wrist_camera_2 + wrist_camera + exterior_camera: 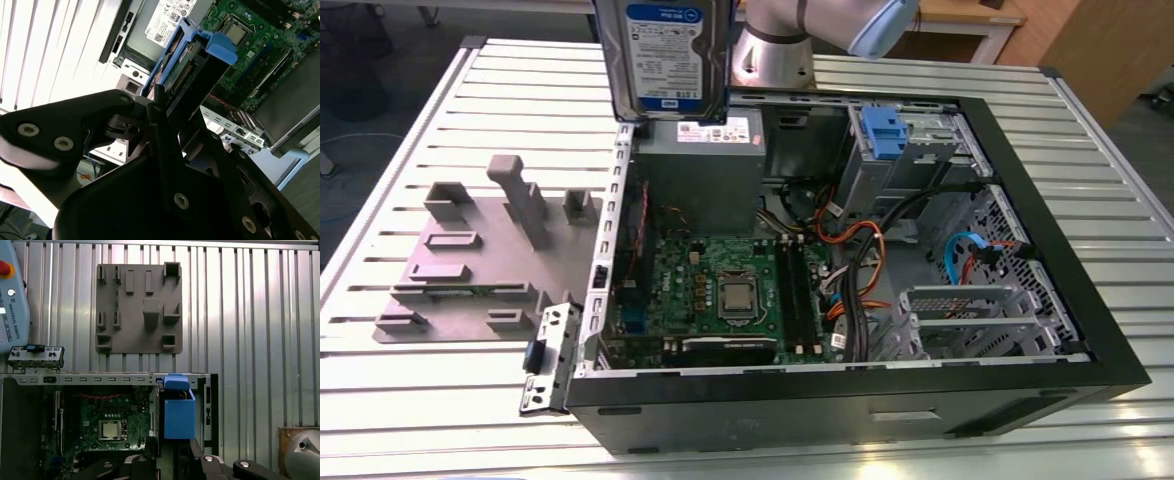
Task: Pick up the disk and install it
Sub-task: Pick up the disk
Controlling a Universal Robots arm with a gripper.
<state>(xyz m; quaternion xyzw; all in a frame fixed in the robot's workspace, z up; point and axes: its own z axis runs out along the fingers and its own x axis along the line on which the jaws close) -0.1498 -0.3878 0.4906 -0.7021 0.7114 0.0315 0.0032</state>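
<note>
On a slatted metal table (pixel 1121 160) lies an open black computer case (pixel 854 400), its green motherboard (pixel 720 280) facing up. Beside the case, toward the exterior view's left, sits a grey fixture plate (pixel 454 280) with raised holders. Above the case's grey power supply (pixel 700 165), the robot arm (pixel 787 40) holds the disk (pixel 664 55) upright in the air, its blue-and-white label facing the exterior camera. In the second wrist view, the black gripper (pixel 156 102) has its jaws closed on the disk, just behind its blue carrier bracket (pixel 220 47), with the motherboard beyond.

Disk (pixel 664 55) hangs clear above case (pixel 1051 232); cables (pixel 854 240) crowd drive bay (pixel 937 150).
</note>
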